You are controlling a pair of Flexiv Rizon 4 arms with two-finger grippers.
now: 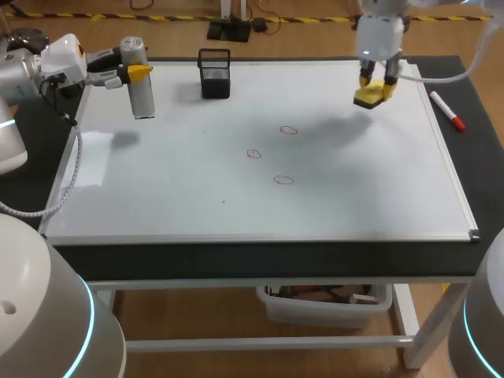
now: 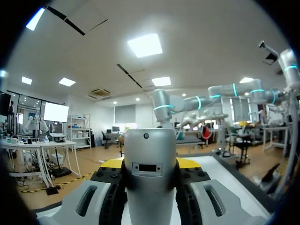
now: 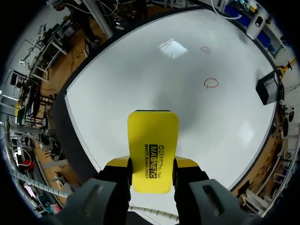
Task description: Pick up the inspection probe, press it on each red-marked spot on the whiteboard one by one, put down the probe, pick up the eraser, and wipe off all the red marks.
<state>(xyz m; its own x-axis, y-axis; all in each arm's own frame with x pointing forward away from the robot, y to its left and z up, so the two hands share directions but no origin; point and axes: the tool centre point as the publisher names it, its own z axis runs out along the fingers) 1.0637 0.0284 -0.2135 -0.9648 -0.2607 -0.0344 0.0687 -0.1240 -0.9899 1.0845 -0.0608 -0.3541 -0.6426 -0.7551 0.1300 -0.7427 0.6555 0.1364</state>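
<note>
my right fingers (image 3: 117,162) pinched the yellow eraser (image 3: 153,150) by its long sides over the whiteboard (image 1: 354,181); it looked light, stiff, probably slick, wanting a firm hold; my left fingers (image 1: 140,72) gripped the probe (image 1: 142,96) aloft

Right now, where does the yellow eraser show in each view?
Head view: eraser in the right claw, over the whiteboard's far right part.
Left wrist view: not in it; the left claw grips the probe.
Right wrist view: eraser held in that claw, over the whiteboard.
Shared landmark: the black mesh cup, also in the right wrist view.
</note>
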